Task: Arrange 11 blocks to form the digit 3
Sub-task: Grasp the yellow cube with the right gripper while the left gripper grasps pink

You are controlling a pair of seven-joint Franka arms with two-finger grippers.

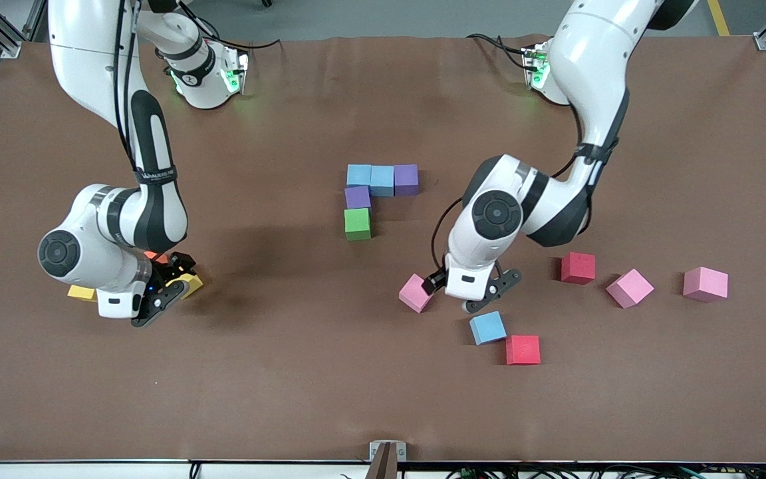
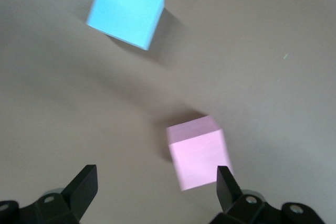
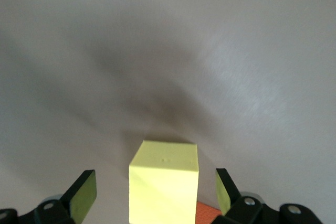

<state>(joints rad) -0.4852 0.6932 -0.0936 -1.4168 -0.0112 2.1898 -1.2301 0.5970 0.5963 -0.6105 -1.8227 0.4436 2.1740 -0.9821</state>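
Front view: high camera facing the robots, looking down on the whole brown table [image 1: 303, 399], bases along the top edge. Left wrist view: close, looking down past its own open fingers [image 2: 84, 184] at the pink cube [image 2: 198, 150] and a light blue cube [image 2: 126, 9]; both also in front view [image 1: 415, 293], [image 1: 487, 327]. Right wrist view: close, looking down on the yellow cube [image 3: 164, 179], mostly hidden under the arm in front view.

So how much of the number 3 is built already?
Five blocks touch: two light blue and a purple block in one bar, then purple and a green block going down. Nothing is held. The open left claw is at a pink block, the open right claw at a yellow block. Six more needed.
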